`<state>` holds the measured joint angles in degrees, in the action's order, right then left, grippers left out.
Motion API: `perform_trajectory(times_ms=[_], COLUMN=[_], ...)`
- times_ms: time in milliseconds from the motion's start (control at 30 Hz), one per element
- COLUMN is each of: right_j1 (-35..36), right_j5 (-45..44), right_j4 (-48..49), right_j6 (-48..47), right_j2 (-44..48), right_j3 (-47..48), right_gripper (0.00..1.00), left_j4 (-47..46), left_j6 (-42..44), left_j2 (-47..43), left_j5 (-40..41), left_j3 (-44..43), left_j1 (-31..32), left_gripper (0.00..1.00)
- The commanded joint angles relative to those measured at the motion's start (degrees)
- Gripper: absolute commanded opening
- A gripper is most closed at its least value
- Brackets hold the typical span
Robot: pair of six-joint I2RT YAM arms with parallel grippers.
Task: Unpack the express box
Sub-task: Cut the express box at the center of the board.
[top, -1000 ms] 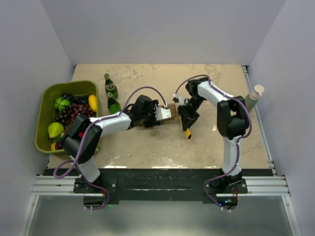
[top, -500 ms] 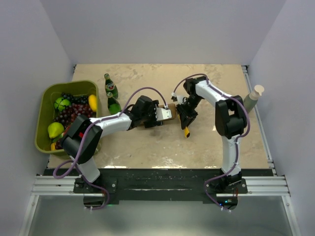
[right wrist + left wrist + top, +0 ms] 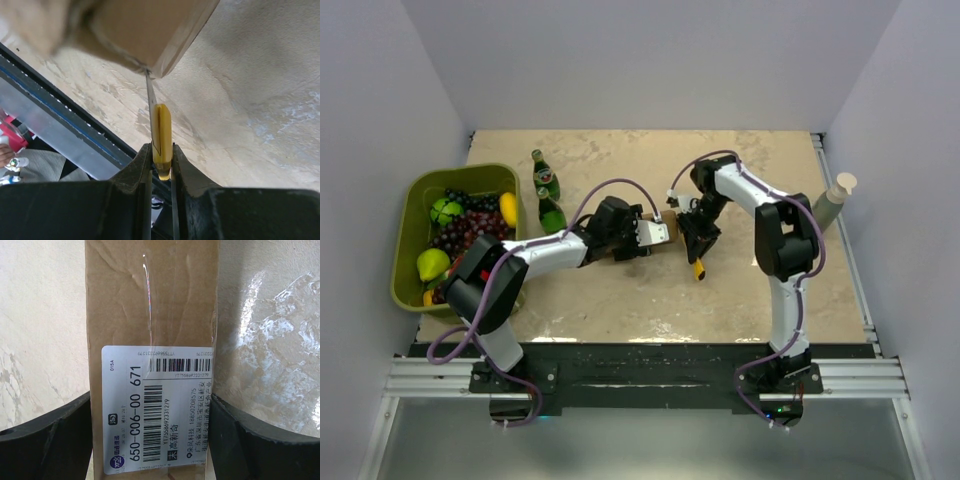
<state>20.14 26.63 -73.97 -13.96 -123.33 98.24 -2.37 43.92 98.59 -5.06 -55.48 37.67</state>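
My left pincer (image 3: 152, 440) clamped the taped express box (image 3: 150, 305); my right pincer (image 3: 161, 160) gripped the yellow knife (image 3: 161, 132), blade (image 3: 149, 95) at the box's corner; the green bin (image 3: 460, 170) held fruit (image 3: 465, 228).

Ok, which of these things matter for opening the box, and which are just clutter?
In use: cardboard box, held by left gripper; yellow knife, in right gripper, blade at the box's corner.
Lying about: green bin of fruit; two green bottles; pale cup at right edge.

top: overhead, far, facing down | wrists: close-up (all share express box (image 3: 150, 305))
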Motion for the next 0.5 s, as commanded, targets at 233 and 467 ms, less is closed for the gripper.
perform_trajectory(times_ms=[233, 467], right_j1=[3.32, 3.94], right_j5=[1.84, -0.17], right_j4=[-1.79, -1.09], right_j6=[0.07, 1.03], right_j2=[0.46, 0.81], right_j3=[-6.47, -7.53], right_gripper=[0.0, 0.0], left_j4=[-2.46, -2.81], left_j6=[-2.96, -6.03], left_j2=[-2.17, -2.43], left_j5=[2.78, 2.25], left_j3=[1.08, 0.9], left_j1=[1.0, 0.91], left_gripper=[0.0, 0.0])
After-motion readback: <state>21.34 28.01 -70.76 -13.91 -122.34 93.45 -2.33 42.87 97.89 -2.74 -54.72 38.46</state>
